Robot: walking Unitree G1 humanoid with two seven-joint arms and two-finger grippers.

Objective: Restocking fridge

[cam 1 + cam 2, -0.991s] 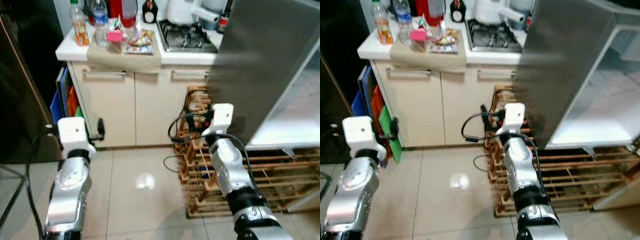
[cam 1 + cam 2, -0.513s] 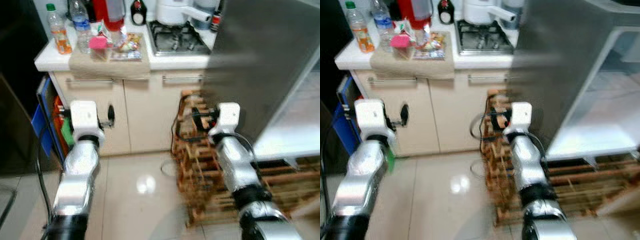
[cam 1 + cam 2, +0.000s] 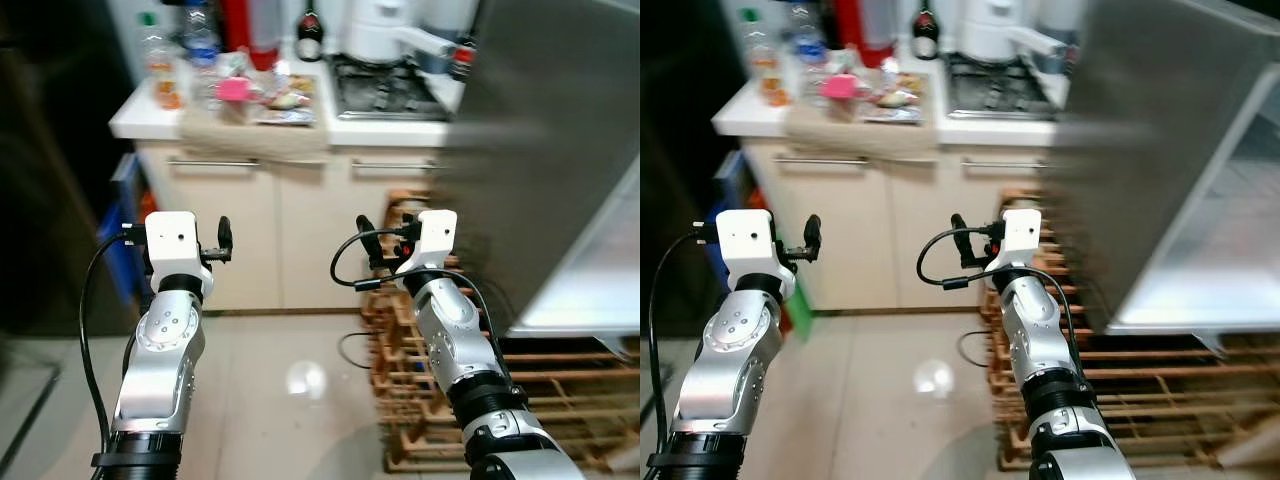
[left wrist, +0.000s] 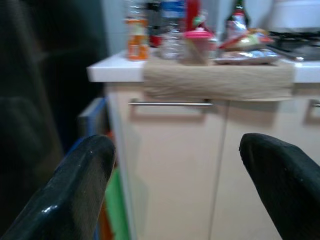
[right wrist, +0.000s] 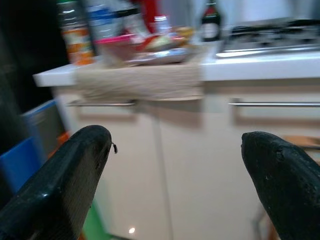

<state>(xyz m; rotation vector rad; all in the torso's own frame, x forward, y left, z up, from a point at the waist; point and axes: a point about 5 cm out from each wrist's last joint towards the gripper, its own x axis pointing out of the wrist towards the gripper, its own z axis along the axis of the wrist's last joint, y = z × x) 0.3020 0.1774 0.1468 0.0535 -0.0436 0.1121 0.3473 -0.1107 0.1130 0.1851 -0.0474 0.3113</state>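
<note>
Silver arms, head views: both raised toward the cream kitchen cabinet [image 3: 270, 230] with long metal bar handles; tiled floor [image 3: 290, 400] below.
Left gripper [image 3: 224, 238]: held in front of the left cabinet door, holding nothing.
Right gripper [image 3: 364, 232]: held near the cabinet's middle, beside the slatted wooden rack [image 3: 400, 300] on the floor; holding nothing.
Fridge: open grey steel fridge door [image 3: 540, 160] at the robot's right, with a pale interior shelf [image 3: 1210, 290] showing past its edge.
Stock items: on the white countertop [image 3: 130, 120], well apart from both grippers; orange-filled plastic bottle [image 3: 165, 70], clear water bottle [image 3: 200, 25], pink-lidded jar [image 3: 233, 97] and snack packets [image 3: 285, 100] on a beige cloth [image 3: 250, 135].
Stove: gas hob [image 3: 385, 85] with a white kettle [image 3: 385, 25], to the items' right.
Left wrist view: black fingers [image 4: 75, 185] spread wide, nothing between them; cabinet handle [image 4: 170, 103] and cloth edge ahead.
Right wrist view: black fingers [image 5: 60, 180] spread wide, nothing between them; dark bottle [image 5: 211, 20] and countertop items ahead, blurred.
</note>
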